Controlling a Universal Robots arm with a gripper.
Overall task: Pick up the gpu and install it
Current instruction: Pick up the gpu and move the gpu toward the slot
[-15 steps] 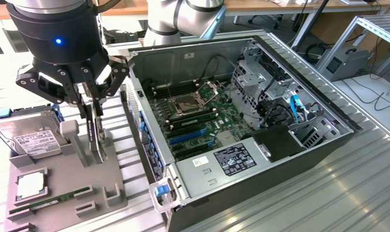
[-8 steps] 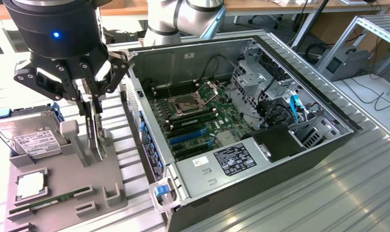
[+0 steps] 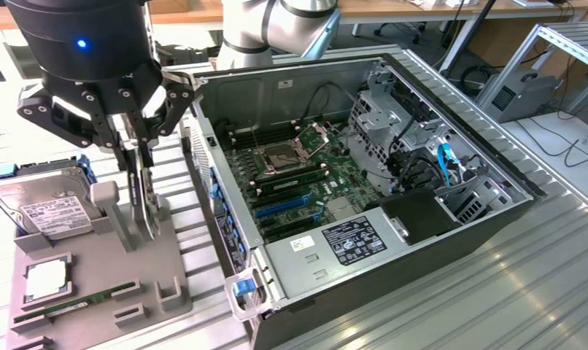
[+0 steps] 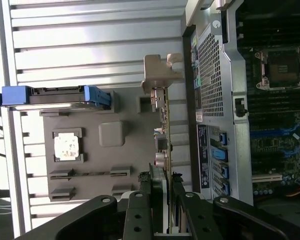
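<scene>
1. Position: my gripper point(image 3: 138, 149) hangs over the grey fixture tray point(image 3: 109, 273) on the tabletop point(image 3: 489, 292), to the exterior view's left of the open computer case point(image 3: 527, 191).
2. Jaws: narrow, one against each face of the gpu point(image 4: 162, 130), closed on its upper edge.
3. Location: the gpu hangs from my jaws above the tray, already lifted. Its silver bracket point(image 4: 160, 72) is at the end away from my hold, and the hard drive point(image 3: 41, 208) is near.
4. Judgement: this is the pickup. My hold sits towards one end, so the card may tip.
5. Recommendation: carry on straight up, slowly and without twist, so that no edge knocks against the tray.
</scene>
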